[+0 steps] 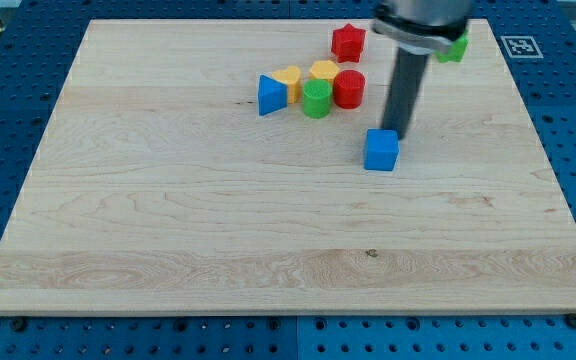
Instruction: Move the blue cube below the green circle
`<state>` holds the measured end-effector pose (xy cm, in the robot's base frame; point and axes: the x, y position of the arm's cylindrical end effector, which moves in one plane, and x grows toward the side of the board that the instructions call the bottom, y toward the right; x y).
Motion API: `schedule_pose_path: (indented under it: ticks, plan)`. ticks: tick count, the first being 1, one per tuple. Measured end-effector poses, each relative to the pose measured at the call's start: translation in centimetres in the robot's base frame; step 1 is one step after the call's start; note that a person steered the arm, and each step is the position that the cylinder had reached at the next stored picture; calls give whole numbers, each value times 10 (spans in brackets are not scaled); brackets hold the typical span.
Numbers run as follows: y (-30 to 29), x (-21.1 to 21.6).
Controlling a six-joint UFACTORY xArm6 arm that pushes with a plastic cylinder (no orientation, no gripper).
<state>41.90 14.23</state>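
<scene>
My tip (400, 131) touches the blue cube (381, 150) at its upper right edge; the green circle (316, 99) sits well apart up-left on the tabletop (168, 220). The tool is a plain rod, without jaws.

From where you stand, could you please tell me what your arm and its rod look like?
What shows of my arm at the view's top is a dark, rounded housing with a lighter grey band along its lower edge. From it hangs a straight, smooth, dark grey rod, plain and without markings. No cables show. My tip ends just above the blue cube, at its upper right edge.
</scene>
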Motion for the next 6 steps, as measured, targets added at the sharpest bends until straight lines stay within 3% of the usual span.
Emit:
schedule_pose_path:
  ticks: [1,2,6]
  plan:
    - [50,24]
    - [50,50]
    - [-88,14]
